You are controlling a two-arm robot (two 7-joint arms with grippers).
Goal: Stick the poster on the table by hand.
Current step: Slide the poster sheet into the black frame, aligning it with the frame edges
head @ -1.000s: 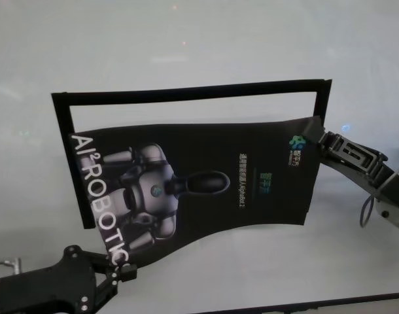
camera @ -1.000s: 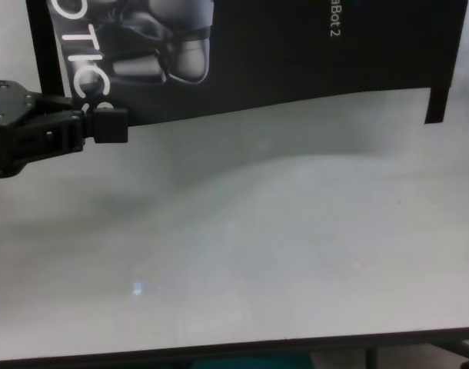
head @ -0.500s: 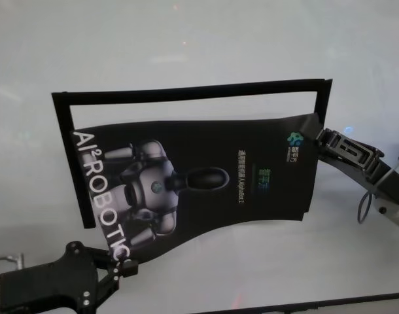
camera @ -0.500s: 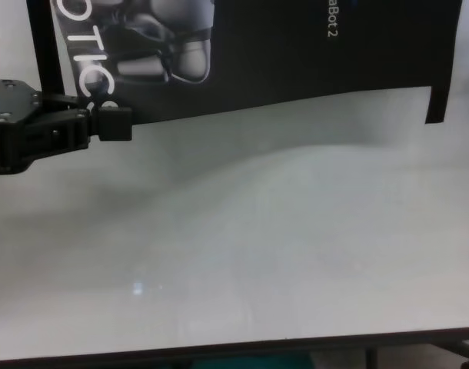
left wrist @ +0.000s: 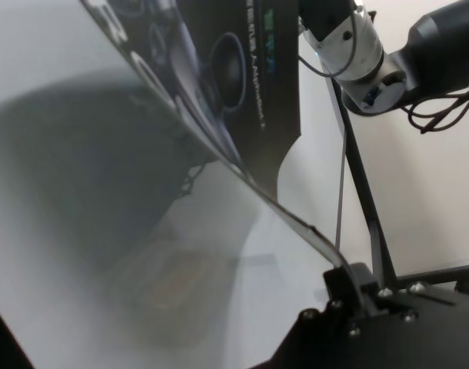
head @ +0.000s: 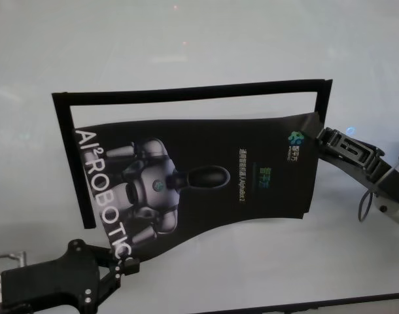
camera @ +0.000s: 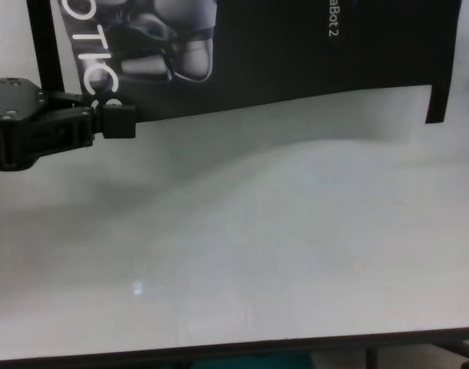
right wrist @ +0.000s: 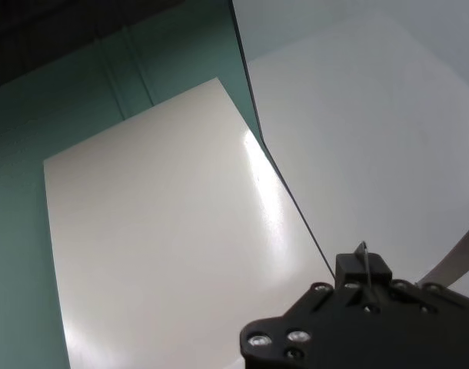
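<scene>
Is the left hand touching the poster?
Touching. The left wrist view shows the poster's edge running into the left hand's fingertips, pinched there.

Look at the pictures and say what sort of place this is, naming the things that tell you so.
Probably a robotics lab or demo bench. A wide white table carries a black taped frame. The left pincer and right pincer hold a robot-brand poster by opposite corners.

I count one large glossy black poster [head: 206, 176] printed with a silver-grey robot, one wide plain white counter [head: 186, 46], and my two black boxy pincers, left pincer [head: 124, 267] and right pincer [head: 322, 136].
</scene>
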